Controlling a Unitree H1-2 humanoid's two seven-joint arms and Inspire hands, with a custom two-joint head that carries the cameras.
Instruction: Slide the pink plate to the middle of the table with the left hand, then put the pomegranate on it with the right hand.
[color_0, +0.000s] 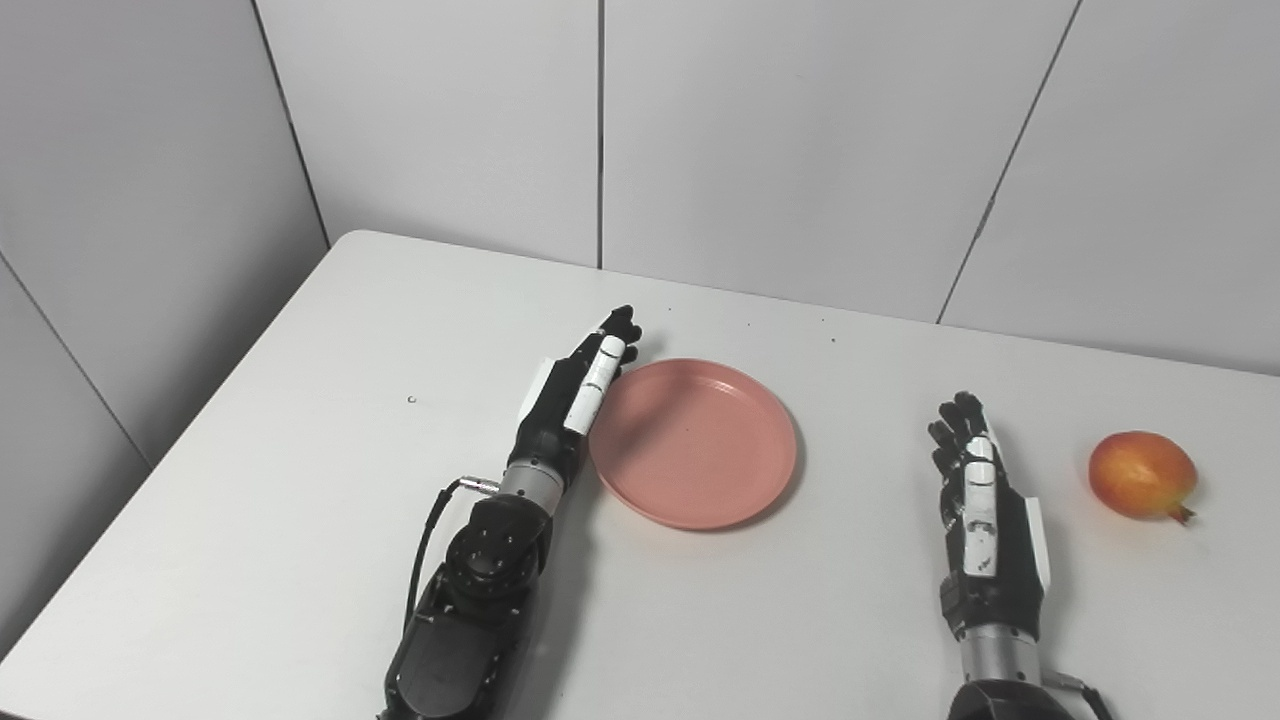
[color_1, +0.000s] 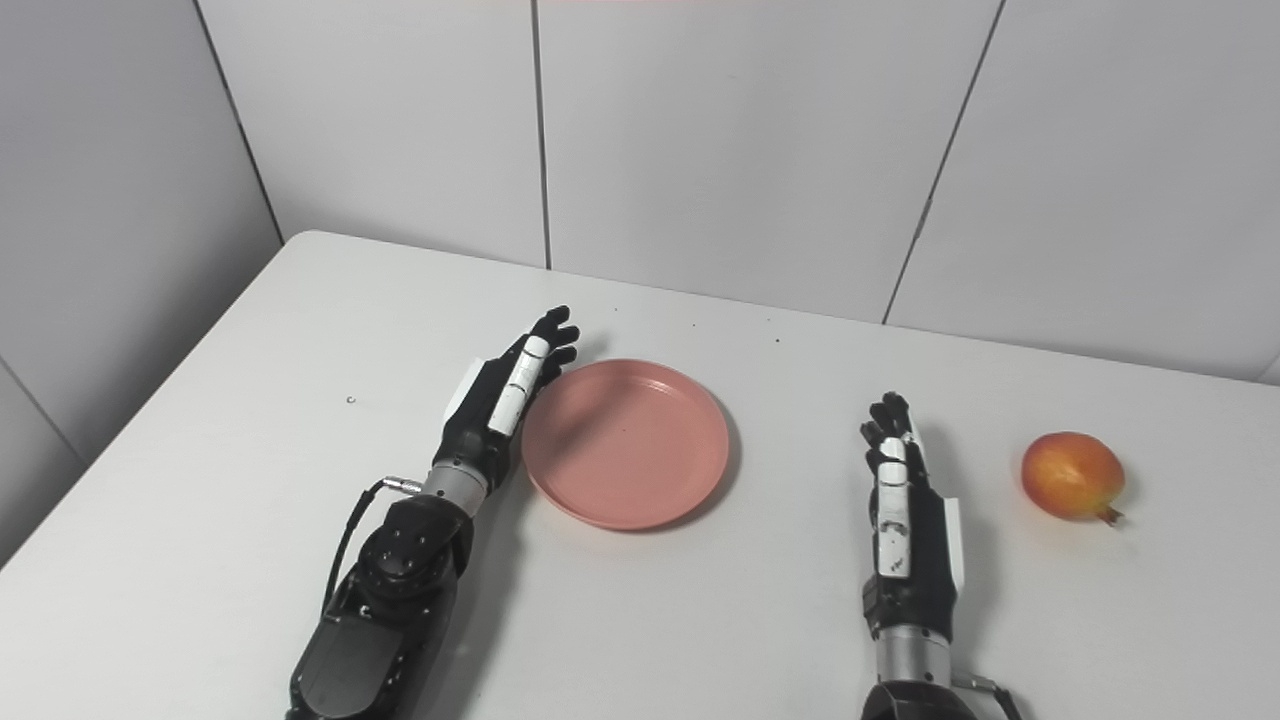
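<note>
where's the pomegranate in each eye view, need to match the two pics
Left eye view: the pomegranate lies far right on the table, just below mid-height, right of the right hand.
Right eye view: the pomegranate sits at the same height but further from the right edge, again right of the right hand.
Shared landmark: the pink plate, left of the right hand in both.

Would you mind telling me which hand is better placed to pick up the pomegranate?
The right hand: it lies open beside the pomegranate, while the left hand is against the pink plate, farther away.
</note>
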